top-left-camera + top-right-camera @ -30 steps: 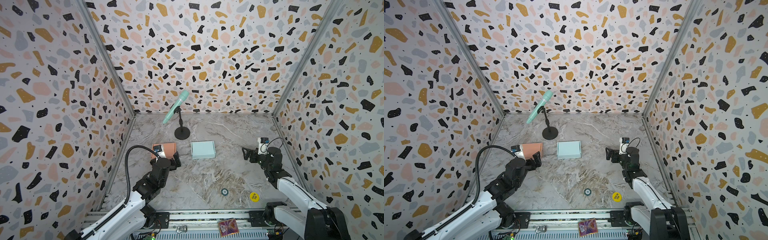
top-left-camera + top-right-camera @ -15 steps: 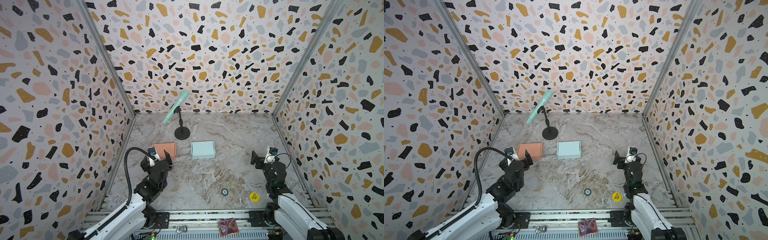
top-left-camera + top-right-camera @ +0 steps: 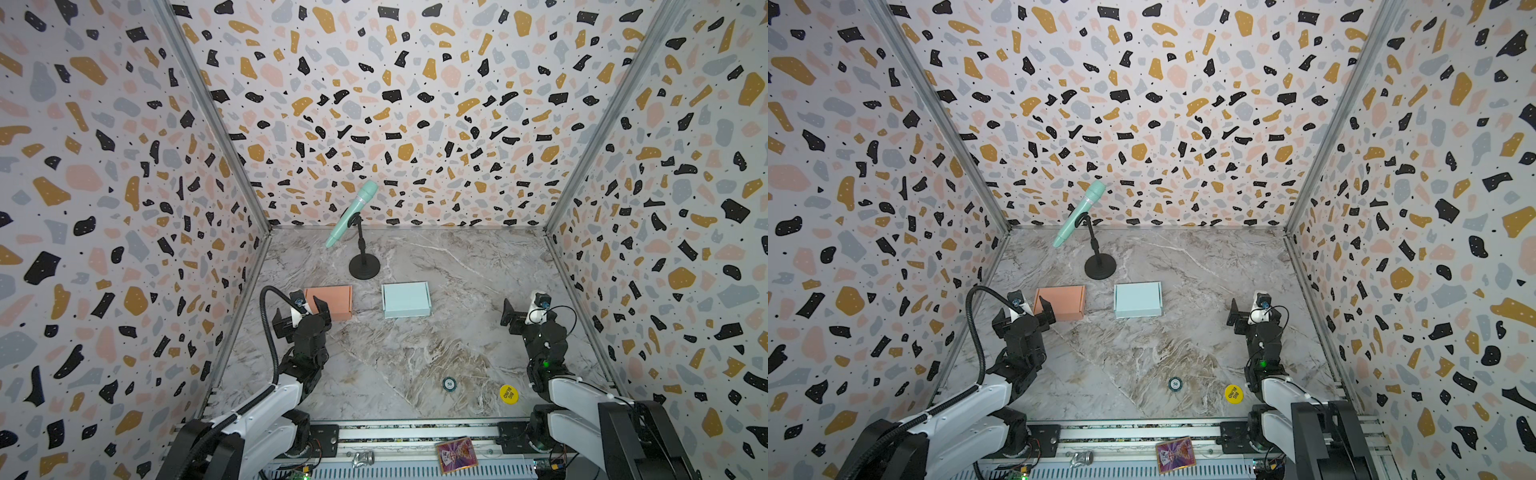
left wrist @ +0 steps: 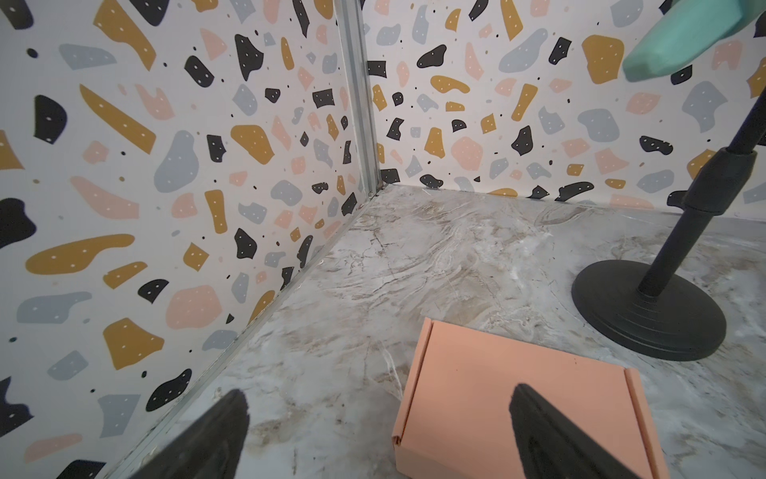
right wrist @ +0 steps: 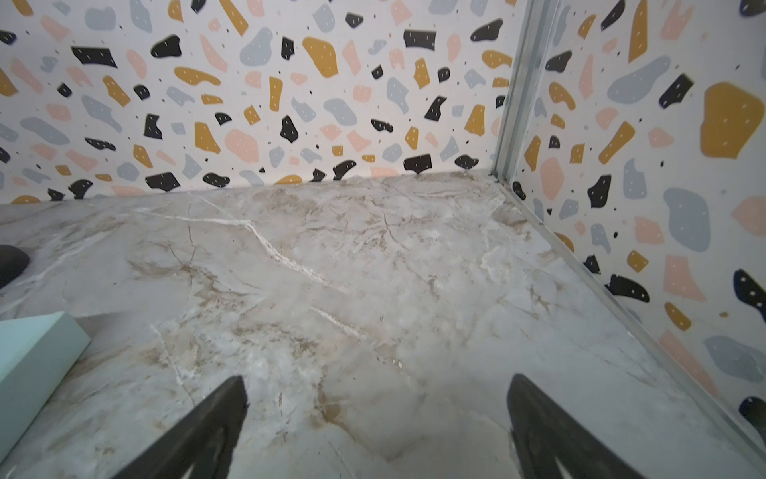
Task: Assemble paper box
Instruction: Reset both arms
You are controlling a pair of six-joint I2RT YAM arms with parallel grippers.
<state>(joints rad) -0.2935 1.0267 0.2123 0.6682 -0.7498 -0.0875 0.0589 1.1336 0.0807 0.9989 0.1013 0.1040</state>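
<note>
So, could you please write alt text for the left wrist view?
A closed flat salmon-pink cardboard box lies on the marble-patterned table, the open left gripper hovering at its near corner. A black round microphone stand base sits beyond, near terrazzo-patterned walls.

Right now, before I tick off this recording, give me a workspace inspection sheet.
Surface: marble-look tabletop, no spills seen.
Job's things: orange box and mint box, both folded shut, side by side, apart.
Clutter: mint microphone on black stand; poker chip; yellow disc; a card on the front rail.
Grippers: left gripper open beside the orange box, holding nothing; right gripper open, empty.
Cables: black hose looping off the left arm.
Surroundings: terrazzo-print walls.
</note>
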